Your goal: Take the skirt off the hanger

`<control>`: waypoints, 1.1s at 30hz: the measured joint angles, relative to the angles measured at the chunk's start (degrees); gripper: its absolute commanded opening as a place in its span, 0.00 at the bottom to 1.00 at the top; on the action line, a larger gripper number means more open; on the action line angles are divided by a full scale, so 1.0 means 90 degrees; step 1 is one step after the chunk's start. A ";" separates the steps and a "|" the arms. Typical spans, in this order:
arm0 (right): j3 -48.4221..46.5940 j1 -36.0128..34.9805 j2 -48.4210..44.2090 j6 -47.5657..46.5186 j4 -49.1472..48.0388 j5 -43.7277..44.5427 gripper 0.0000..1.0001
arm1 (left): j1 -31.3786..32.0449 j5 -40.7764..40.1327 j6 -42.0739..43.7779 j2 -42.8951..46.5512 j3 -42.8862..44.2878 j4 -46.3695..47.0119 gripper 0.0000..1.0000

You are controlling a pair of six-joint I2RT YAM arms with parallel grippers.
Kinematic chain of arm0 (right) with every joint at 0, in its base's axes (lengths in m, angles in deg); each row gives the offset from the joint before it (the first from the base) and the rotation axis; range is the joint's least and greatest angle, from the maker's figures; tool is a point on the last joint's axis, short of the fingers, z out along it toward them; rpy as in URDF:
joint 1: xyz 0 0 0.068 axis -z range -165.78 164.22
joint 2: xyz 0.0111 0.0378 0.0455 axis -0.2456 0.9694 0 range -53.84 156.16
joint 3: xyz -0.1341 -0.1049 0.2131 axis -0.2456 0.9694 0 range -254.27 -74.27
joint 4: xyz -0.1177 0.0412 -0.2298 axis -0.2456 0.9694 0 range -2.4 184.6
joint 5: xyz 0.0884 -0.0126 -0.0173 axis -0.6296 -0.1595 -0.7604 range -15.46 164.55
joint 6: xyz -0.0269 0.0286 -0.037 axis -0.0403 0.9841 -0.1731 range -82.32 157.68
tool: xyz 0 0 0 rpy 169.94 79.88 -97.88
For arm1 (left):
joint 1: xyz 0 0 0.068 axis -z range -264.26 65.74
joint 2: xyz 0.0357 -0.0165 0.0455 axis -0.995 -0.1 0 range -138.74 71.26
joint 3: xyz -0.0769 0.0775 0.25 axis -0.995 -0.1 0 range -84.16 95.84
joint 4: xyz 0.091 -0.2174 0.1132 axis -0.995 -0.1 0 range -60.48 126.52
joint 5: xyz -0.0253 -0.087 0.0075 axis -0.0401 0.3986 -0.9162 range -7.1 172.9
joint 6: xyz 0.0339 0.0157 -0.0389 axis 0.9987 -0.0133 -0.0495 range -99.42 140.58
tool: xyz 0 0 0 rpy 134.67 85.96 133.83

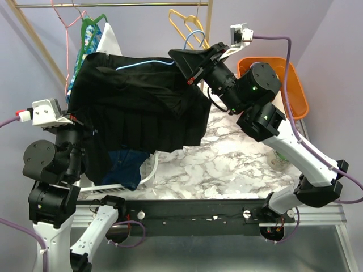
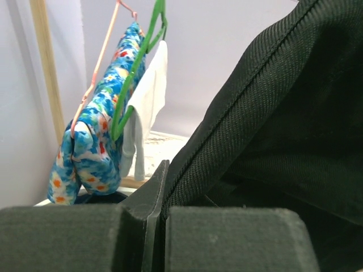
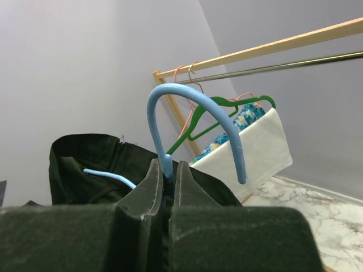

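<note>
The black skirt hangs spread in the air between my two grippers, above the marble table. The light-blue hanger still runs through its top, and the hook sticks up at the right. My right gripper is shut on the hanger's neck; in the right wrist view the blue hanger rises from between the closed gripper, with the skirt behind. My left gripper is shut on the skirt's left edge; in the left wrist view the gripper pinches a stitched seam of the skirt.
A rail at the back carries a green hanger with a white cloth, a pink hanger with a floral garment and a yellow hanger. A navy garment lies under the skirt. An orange basket stands at the right.
</note>
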 measured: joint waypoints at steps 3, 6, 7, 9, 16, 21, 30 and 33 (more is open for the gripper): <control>0.0056 -0.0005 -0.0073 0.0141 -0.0007 -0.0022 0.01 | 0.0010 -0.0180 0.0010 -0.0032 -0.0165 0.0209 0.00; 0.0070 -0.0005 -0.0112 0.0236 -0.0005 -0.0107 0.01 | 0.0012 -0.0359 0.0010 -0.0090 -0.0272 0.0318 0.00; 0.0080 -0.0005 -0.0126 0.0265 -0.0005 -0.0129 0.01 | 0.0017 -0.0474 0.0017 -0.0124 -0.0272 0.0362 0.00; 0.0158 -0.0005 -0.0204 0.0306 -0.0010 -0.0155 0.01 | 0.0022 -0.0580 0.0032 -0.0172 -0.0272 0.0389 0.00; 0.0478 -0.0007 -0.0539 0.0352 -0.0134 -0.0155 0.01 | 0.0049 -0.0753 0.0024 -0.0189 -0.0279 0.0406 0.00; 0.0498 -0.0007 -0.0559 0.0364 -0.0153 -0.0155 0.01 | 0.0049 -0.0755 -0.0083 -0.0134 -0.0403 0.0442 0.00; 0.0848 -0.0007 -0.0648 0.0488 -0.0398 -0.0119 0.01 | 0.0051 -0.1022 -0.0301 -0.0005 -0.0627 0.0488 0.00; 0.1083 -0.0010 -0.0748 0.0515 -0.0612 -0.0024 0.01 | 0.0051 -0.1083 -0.0418 -0.0090 -0.0459 0.0374 0.00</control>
